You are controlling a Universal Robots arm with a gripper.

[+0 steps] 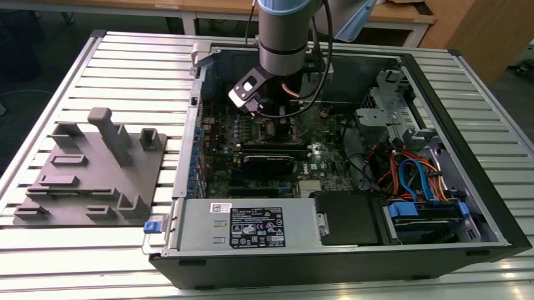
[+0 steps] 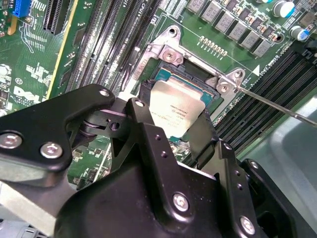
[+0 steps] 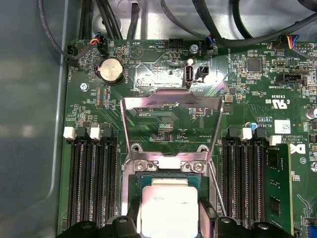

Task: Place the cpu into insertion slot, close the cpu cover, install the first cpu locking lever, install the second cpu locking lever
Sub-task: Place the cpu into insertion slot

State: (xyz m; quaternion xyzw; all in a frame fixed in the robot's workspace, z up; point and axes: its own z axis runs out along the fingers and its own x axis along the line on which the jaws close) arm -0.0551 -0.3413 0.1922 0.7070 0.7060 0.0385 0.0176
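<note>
**CPU over the socket, cover up**

In the exterior view, the arm (image 1: 284, 37) reaches in at 12 o'clock of the open case (image 1: 467, 206). In both wrist views, the gripper (image 2: 173, 121) is clamped on the cpu (image 2: 176, 106), at the insertion slot (image 2: 195, 82). Seating looks to be the step in hand, and it calls for square alignment. Count: one cpu, one slot, one cpu cover (image 3: 171, 98) raised, two locking levers (image 2: 277, 106) seen.

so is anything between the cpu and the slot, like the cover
Nothing visible. The cpu cover is swung open, off the insertion slot, and the lever wires are off to either side. The hand holds the cpu right at the open slot.
</note>
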